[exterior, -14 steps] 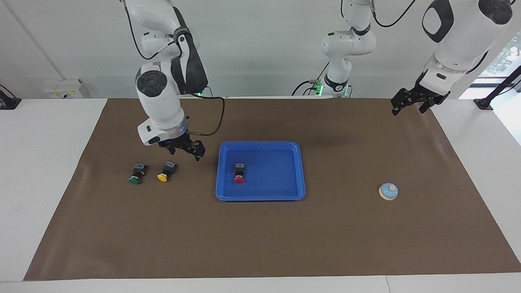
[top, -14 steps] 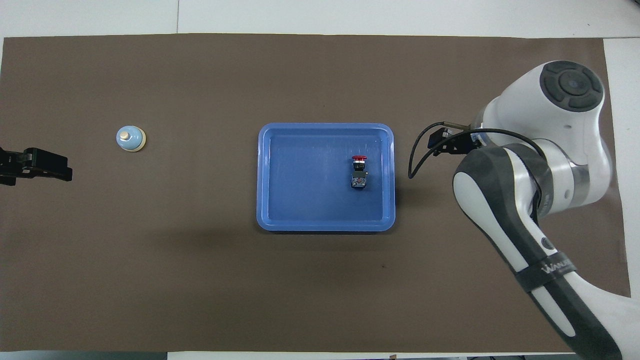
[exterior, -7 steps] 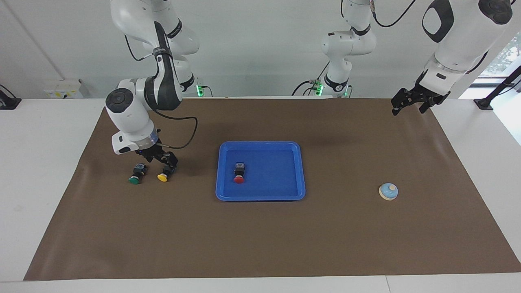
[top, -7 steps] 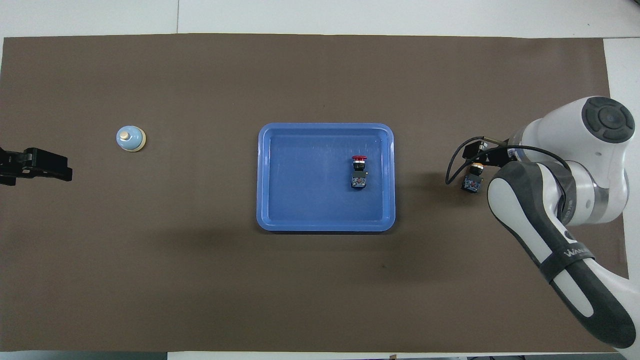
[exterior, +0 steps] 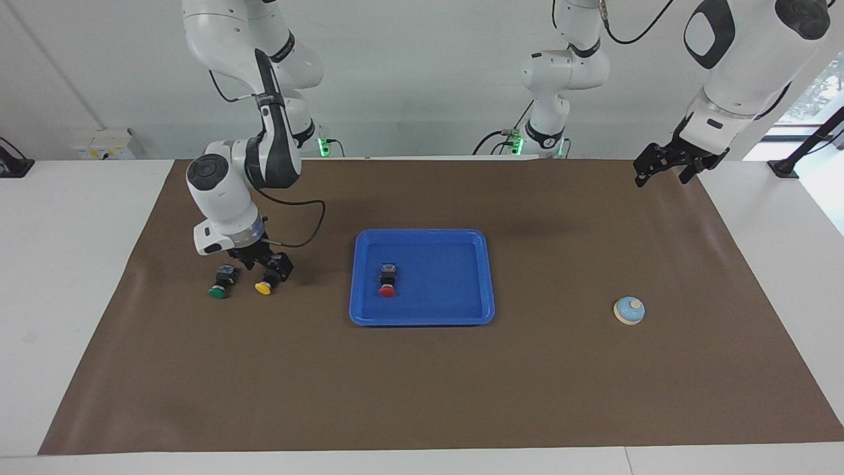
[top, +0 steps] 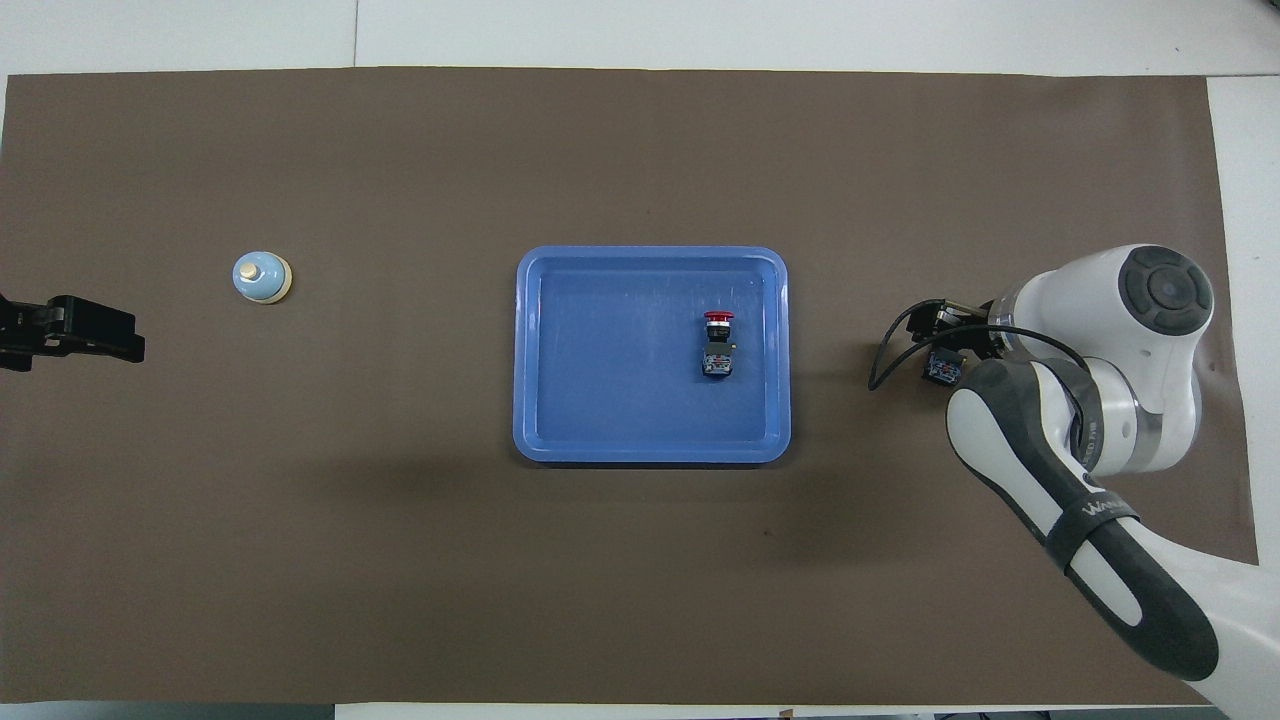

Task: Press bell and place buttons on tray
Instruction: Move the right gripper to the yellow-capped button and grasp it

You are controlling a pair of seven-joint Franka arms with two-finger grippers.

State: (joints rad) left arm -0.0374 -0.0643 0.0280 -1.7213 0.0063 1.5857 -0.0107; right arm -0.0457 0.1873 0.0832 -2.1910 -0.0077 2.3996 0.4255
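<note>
The blue tray (exterior: 422,318) lies mid-table with the red button (exterior: 387,287) lying inside it, also seen from overhead as the red button (top: 716,345) in the tray (top: 650,254). The yellow button (exterior: 264,287) and the green button (exterior: 217,291) lie on the mat toward the right arm's end. My right gripper (exterior: 267,262) is open and low over the yellow button's black body (top: 941,368); contact cannot be judged. From overhead the arm hides the green button. The bell (exterior: 629,310) stands toward the left arm's end. My left gripper (exterior: 663,168) waits open in the air.
A brown mat (exterior: 422,382) covers the table, with white tabletop around it. A third robot base (exterior: 547,132) stands at the table's edge between the two arms. In the overhead view the left gripper (top: 60,335) shows beside the bell (top: 261,277).
My right gripper moved from beside the tray toward the right arm's end and came down over the yellow button. The left arm, bell, tray and red button stayed still.
</note>
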